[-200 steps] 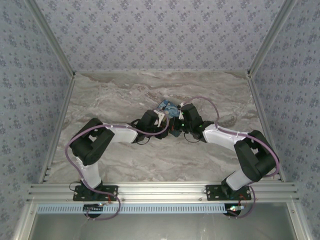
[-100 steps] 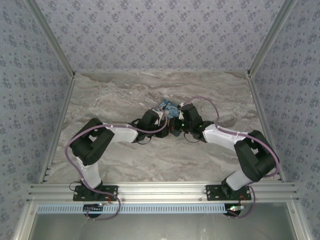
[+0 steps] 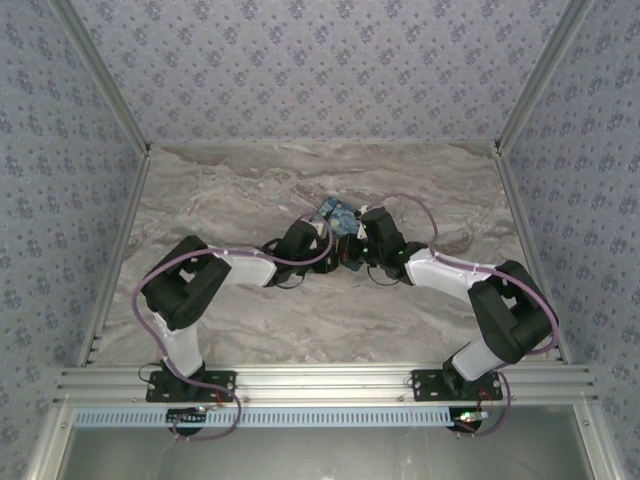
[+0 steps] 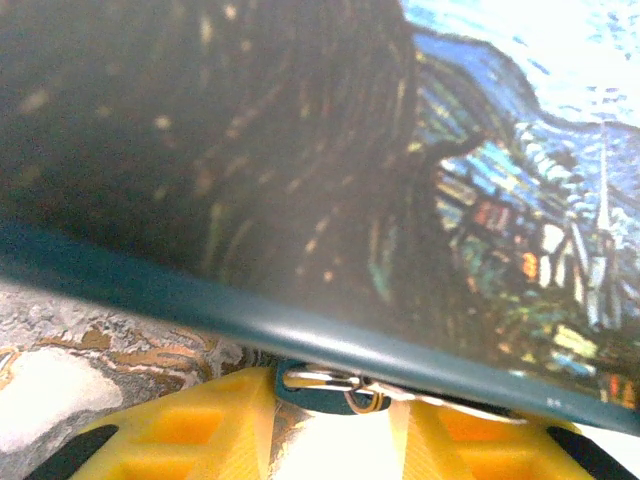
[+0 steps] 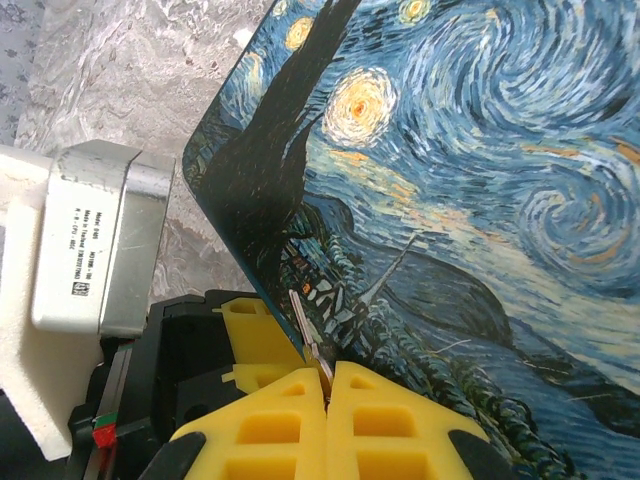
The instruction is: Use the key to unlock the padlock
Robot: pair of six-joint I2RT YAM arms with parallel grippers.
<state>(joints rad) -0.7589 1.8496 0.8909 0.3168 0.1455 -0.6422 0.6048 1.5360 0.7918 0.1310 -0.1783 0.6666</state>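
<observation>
Blue padlock point(image 4: 330, 388) sits pinched between left jaws; right jaws pinch the key point(image 5: 304, 328)

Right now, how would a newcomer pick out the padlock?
On the marble table, both arms meet at a swirly painted box. In the left wrist view, just under its teal rim, the padlock sits between the yellow fingers of the left gripper. It's tiny, blue-bodied with a thin silvery shackle, dwarfed by the box.
</observation>
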